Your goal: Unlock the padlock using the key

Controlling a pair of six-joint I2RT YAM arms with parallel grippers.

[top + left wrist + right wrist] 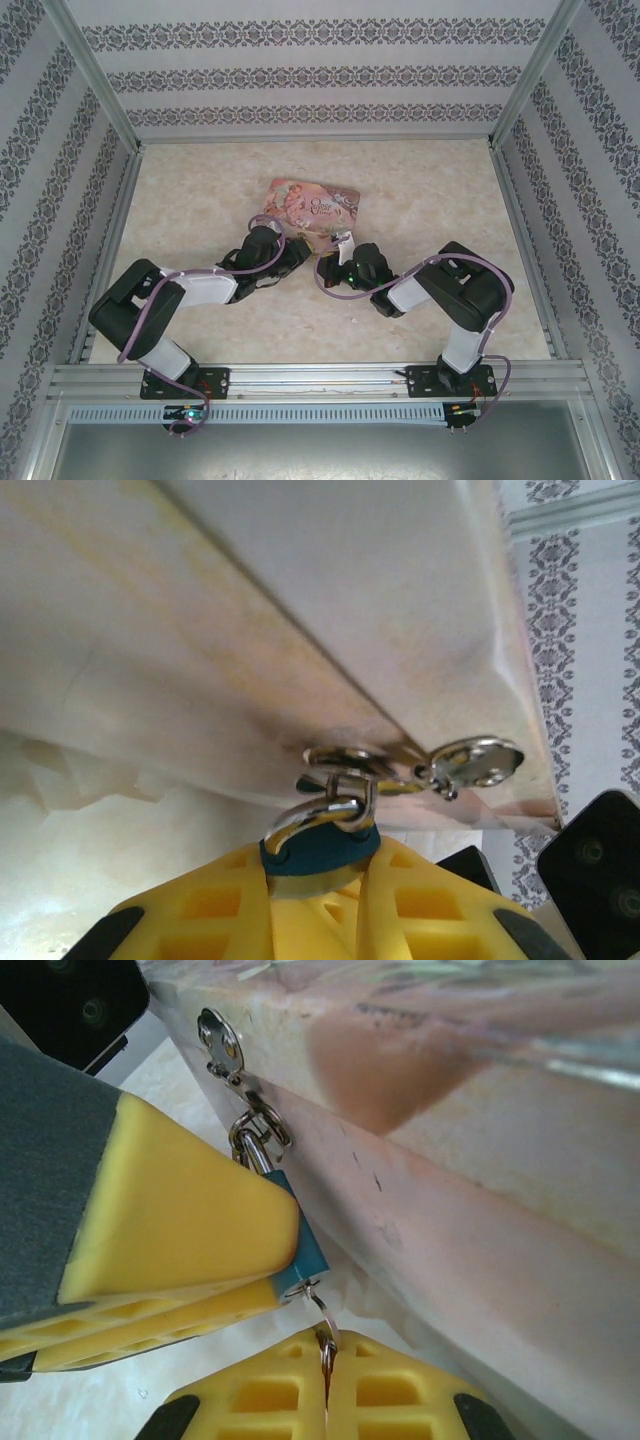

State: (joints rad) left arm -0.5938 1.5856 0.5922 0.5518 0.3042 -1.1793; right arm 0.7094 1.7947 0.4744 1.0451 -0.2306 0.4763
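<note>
The left claw clamps the padlock, body mostly hidden. The right claw pinches the key, barely visible.

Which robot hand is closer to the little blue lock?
Left. The left gripper is clamped right on the padlock. The right gripper sits just below it, shut on the key at the lock's lower end.

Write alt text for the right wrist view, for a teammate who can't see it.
The left gripper clamps the blue padlock between yellow pads, and its silver shackle is hooked through the clasp on the pale side of the tin. Just below, the right gripper is shut on the small metal key at the padlock's underside.
</note>
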